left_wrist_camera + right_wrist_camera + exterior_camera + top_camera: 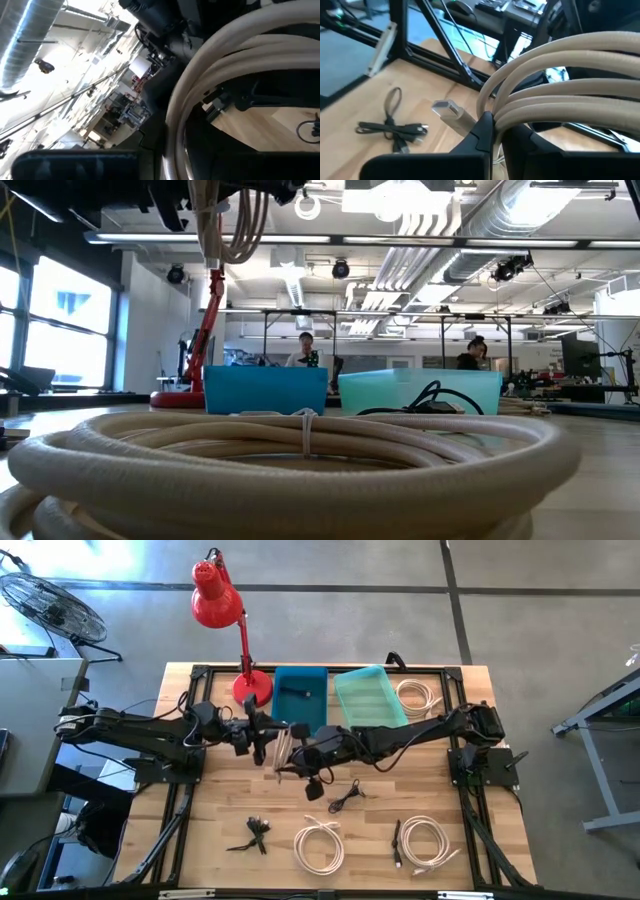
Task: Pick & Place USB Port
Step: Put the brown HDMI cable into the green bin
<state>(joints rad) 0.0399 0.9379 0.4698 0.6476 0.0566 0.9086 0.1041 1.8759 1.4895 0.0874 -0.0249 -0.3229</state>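
A beige USB cable coil (283, 747) hangs upright in the air over the table's middle, between my two arms. My left gripper (268, 743) reaches it from the table's left and my right gripper (297, 753) from the right; the right one is shut on it, and the left one is opening. The low view shows the coil's loop (236, 225) hanging from the grippers at the top of the picture. The cable's silver USB plug (451, 112) sticks out beside the coil. A blue bin (300, 695) and a teal bin (368, 697) stand at the far edge. My left gripper has the coil's strands (175, 135) running between its fingers, which come roughly level from the table's left. The contact point itself is hidden by the fingers. The coil is lifted clear of the table. My right gripper pinches the bundled strands (495, 117) between its two fingers (481, 131) at the side of the loop. It comes nearly level from the table's right, across the strands. The coil stands upright and clear of the table.
A red desk lamp (222, 610) stands at the far left. Another white coil (418, 695) lies at the far right, and two more (320, 845) (425, 840) lie near the front. Black cables (255, 835) (345, 798) lie on the wood.
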